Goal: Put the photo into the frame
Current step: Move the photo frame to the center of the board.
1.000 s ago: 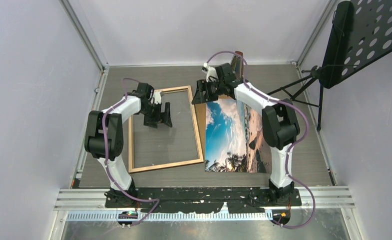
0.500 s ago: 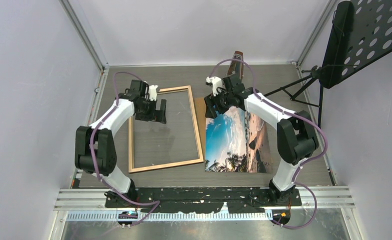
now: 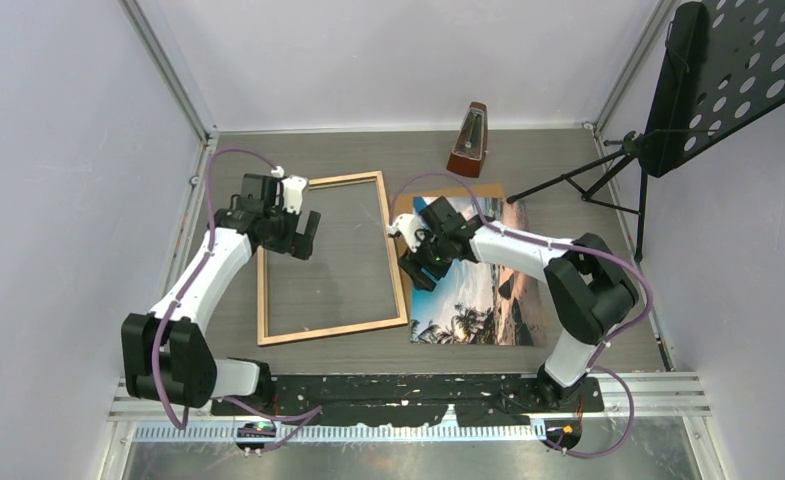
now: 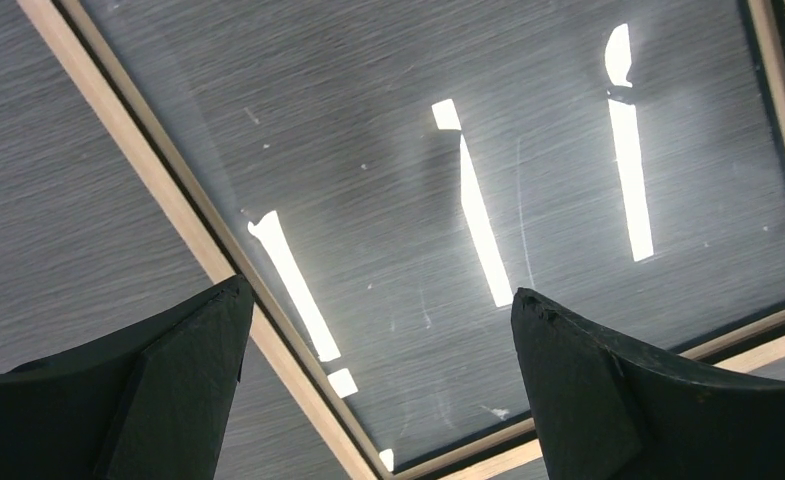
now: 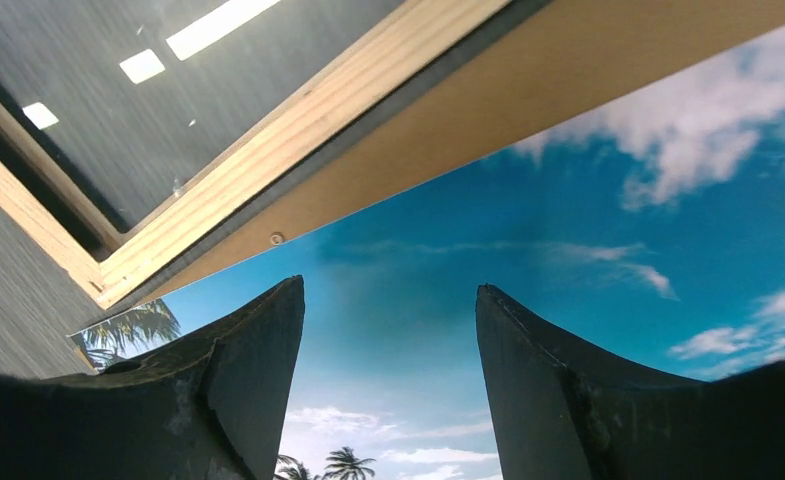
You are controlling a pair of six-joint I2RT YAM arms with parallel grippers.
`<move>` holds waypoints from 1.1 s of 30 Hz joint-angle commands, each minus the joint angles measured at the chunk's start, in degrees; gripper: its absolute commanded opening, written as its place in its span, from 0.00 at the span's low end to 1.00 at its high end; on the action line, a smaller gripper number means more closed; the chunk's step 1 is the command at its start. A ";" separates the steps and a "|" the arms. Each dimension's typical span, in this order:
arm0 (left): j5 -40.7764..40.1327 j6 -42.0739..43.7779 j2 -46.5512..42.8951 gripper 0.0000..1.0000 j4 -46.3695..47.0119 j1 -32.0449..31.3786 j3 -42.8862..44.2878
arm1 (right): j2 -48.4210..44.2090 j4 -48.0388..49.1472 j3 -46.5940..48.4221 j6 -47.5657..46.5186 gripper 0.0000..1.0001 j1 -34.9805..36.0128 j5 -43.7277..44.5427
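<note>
Top: frame flat left of centre; photo face-up just right of it, not in yet. Left wrist: left gripper jaws wide apart over frame, empty. Right wrist: right gripper jaws apart above photo's edge, empty. Looks like photo pickup; next needs an edge pinch.

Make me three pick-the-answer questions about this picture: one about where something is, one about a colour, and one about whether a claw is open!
1. The photo lies:
A right of the frame
B inside it
C held up in the air

2. The frame's border facing up is:
A red
B light wood
C green

3. The left gripper is:
A shut on the photo
B shut on the frame
C open, holding nothing

Answers:
1 A, the top view shows it flat beside the frame.
2 B, both wrist views show pale wood.
3 C, its fingers stand wide apart above the frame.
</note>
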 commanded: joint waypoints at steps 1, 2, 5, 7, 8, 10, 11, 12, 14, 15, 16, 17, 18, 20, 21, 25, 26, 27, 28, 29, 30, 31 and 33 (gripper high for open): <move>-2.95 3.05 -2.61 1.00 -0.18 0.08 -1.46 | -3.63 3.51 -1.70 -2.21 0.69 3.67 5.76; -2.94 3.09 -2.90 1.00 -0.31 0.21 -1.65 | -3.60 3.97 -2.04 -2.23 0.69 4.66 6.33; -2.78 3.20 -3.68 0.99 -0.81 0.32 -1.96 | -3.20 5.07 -2.46 -1.71 0.69 6.55 8.68; -2.71 3.20 -4.09 1.00 -1.08 0.68 -2.09 | -2.95 6.03 -2.73 -1.19 0.69 7.86 10.05; -2.61 3.25 -4.24 1.00 -1.11 0.81 -2.23 | -2.95 6.71 -2.93 -1.03 0.68 8.83 11.23; -2.34 3.29 -4.47 1.00 -1.24 1.28 -2.35 | -2.68 7.37 -3.02 -0.95 0.68 10.40 12.57; -2.18 3.37 -4.53 1.00 -1.39 1.72 -2.46 | -2.23 7.60 -2.92 -0.87 0.68 11.31 13.04; -1.90 3.38 -4.59 1.00 -1.48 2.13 -2.48 | -1.94 7.65 -2.56 -0.55 0.68 11.67 13.65; -1.28 3.37 -4.75 1.00 -1.84 2.89 -2.49 | -0.93 7.62 -1.78 0.07 0.68 12.46 13.69; -0.93 3.38 -4.87 1.00 -1.99 3.32 -2.47 | -0.37 7.55 -1.18 0.21 0.68 12.90 13.59; -0.65 3.38 -5.03 1.00 -2.08 3.69 -2.55 | -0.12 7.54 -0.90 0.42 0.68 13.08 13.55; -0.48 3.38 -5.17 1.00 -2.21 4.07 -2.56 | 0.39 7.57 -0.30 0.52 0.68 13.68 13.52; -0.36 3.53 -5.40 1.00 -2.39 4.40 -2.57 | 0.73 7.64 -0.02 0.67 0.68 13.95 13.64; -0.21 3.77 -6.02 1.00 -2.50 4.91 -2.77 | 1.25 7.82 0.76 0.89 0.68 14.69 13.51; -0.18 3.87 -6.25 1.00 -2.53 5.11 -2.90 | 1.47 7.93 1.28 1.08 0.68 15.15 13.44; 0.09 4.00 -6.87 1.00 -2.57 5.59 -3.17 | 2.46 7.95 3.04 2.29 0.68 15.61 11.84; 0.45 3.93 -6.94 1.00 -2.63 5.57 -3.18 | 2.75 7.87 3.41 2.51 0.68 15.63 11.75; 0.98 3.83 -6.94 1.00 -2.63 5.57 -3.13 | 2.71 7.61 4.14 2.78 0.68 15.63 11.92; 1.74 3.67 -6.91 1.00 -2.67 5.59 -3.12 | 2.39 7.42 4.48 2.89 0.68 15.63 12.23; 2.55 3.58 -6.74 1.00 -2.67 5.52 -3.03 | 1.43 7.43 4.47 2.89 0.68 15.63 13.27; 3.42 3.31 -6.63 1.00 -2.61 5.51 -2.84 | 0.77 7.30 4.08 2.83 0.68 15.50 14.65; 4.21 2.95 -6.34 1.00 -2.55 5.58 -2.64 | -0.82 7.28 3.70 2.73 0.68 15.43 15.18; 6.47 2.05 -5.81 1.00 -2.27 5.52 -2.04 | -4.00 6.93 2.40 2.81 0.69 14.65 16.00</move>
